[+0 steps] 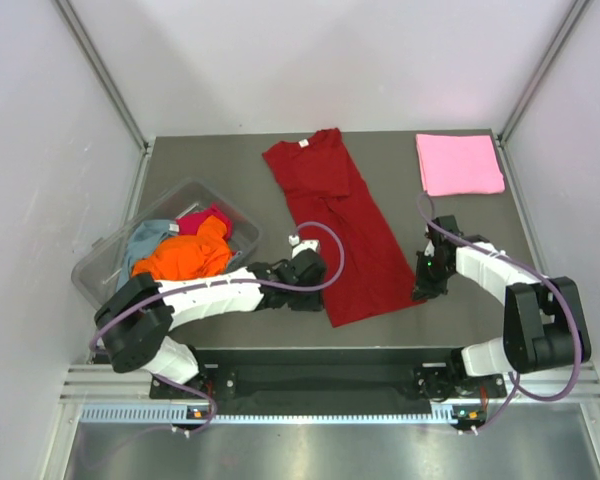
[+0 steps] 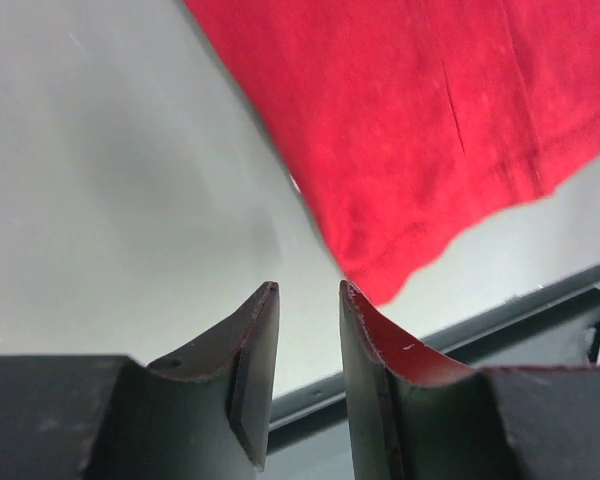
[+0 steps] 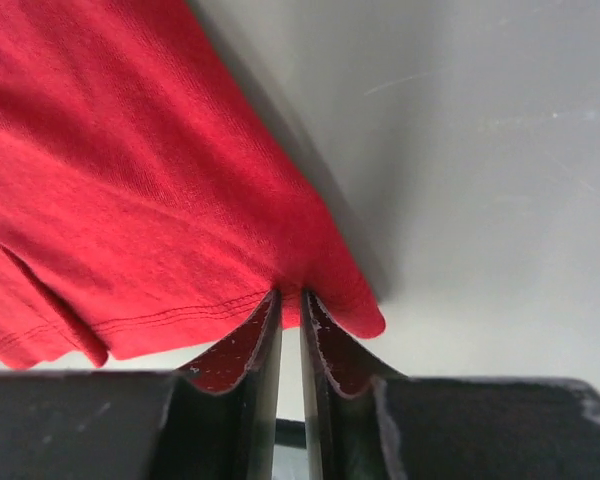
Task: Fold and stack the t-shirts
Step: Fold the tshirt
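The dark red t-shirt (image 1: pixel 340 225) lies flat as a long strip, collar away from the arms. At its near right hem corner the right gripper (image 3: pixel 290 300) has its fingers pinched on the cloth, I'd guess to lift that end for a fold. At the near left corner the left gripper (image 2: pixel 308 290) hangs empty, fingers apart, just short of the hem. A folded pink t-shirt (image 1: pixel 459 163) sits off its far right; others lie heaped in a clear tub (image 1: pixel 100 262) to its left.
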